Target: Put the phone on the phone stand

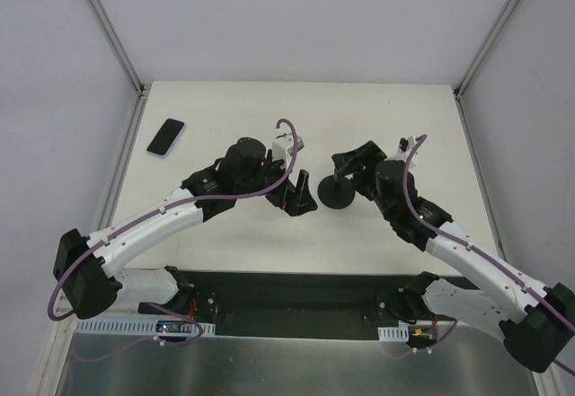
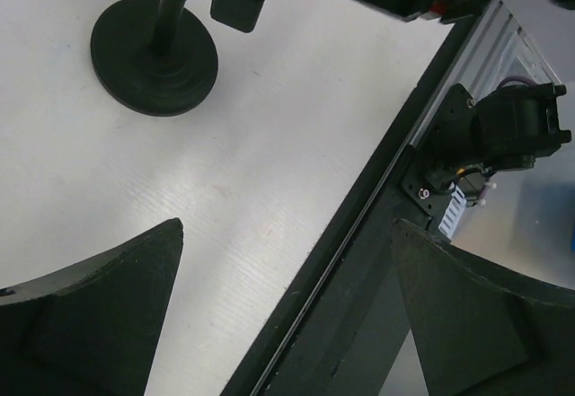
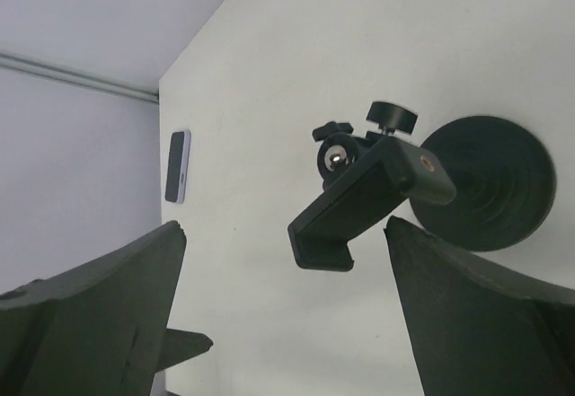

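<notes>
the left fingers [image 2: 90,315] are spread wide and grip nothing, hanging high over the white counter [image 2: 269,171] near the phone stand [image 2: 154,55], whose round black base and stem sit toward the upper left of the left wrist view. the right fingers [image 3: 485,324] are parted just as wide and also grip nothing; in the right wrist view the stand's clamp bracket, with its small knob and ball joint, shows between them but clear of both. from above, the stand is upright near the middle of the counter, between the two arms, with the left fingers just to its left and the right fingers close over its top. the phone [image 1: 166,137] lies flat near the far left edge of the counter, turned at a slant, well apart from the stand and from both arms
</notes>
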Robot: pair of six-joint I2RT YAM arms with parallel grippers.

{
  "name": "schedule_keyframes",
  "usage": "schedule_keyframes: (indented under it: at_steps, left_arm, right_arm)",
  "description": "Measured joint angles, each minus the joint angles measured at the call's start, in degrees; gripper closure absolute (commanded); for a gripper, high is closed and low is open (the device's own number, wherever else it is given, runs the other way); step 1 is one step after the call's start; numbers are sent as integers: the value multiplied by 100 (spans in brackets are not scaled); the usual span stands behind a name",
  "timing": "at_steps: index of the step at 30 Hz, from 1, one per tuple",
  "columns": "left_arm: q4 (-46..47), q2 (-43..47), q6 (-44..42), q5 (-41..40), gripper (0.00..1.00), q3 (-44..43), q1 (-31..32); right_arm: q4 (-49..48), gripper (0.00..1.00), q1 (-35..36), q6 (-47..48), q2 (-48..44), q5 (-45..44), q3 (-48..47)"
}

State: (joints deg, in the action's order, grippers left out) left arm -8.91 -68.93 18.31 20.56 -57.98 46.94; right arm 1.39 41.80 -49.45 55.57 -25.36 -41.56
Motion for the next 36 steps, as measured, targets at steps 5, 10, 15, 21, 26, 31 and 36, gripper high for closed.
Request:
schedule_keyframes:
  at_steps: [5,10,15,21,26,31,36]
  left_arm:
    - [0,-586,201,-354,10,-302,289]
    - [107,-1443,280,-1311,15,-940,778]
    - [256,-2153,470,-1711,16,-1250,835]
    - [212,-2439,479,-2006,19,-1412,820]
    - [267,-2715,461,-2214,35,-1974,820]
    - [304,-2826,459,-2275,42,-2118,820]
    - [229,-2835,304,-2262,50,-2118,820]
  right_arm:
    - [706,4,-824,1606,-588,1069,-57]
    - [1738,4,-1388,3036,-1078,1550,-96]
    - [2356,4,-1394,3740,-1244,1569,-103]
    - [2583,4,-1421,4039,-1235,1784,-118]
    - [2590,4,-1423,4218,-1534,1882,-118]
    - [2494,4,-1423,4203,-1519,1917,-118]
    - [2459,4,-1423,4214,-1443,1816,-120]
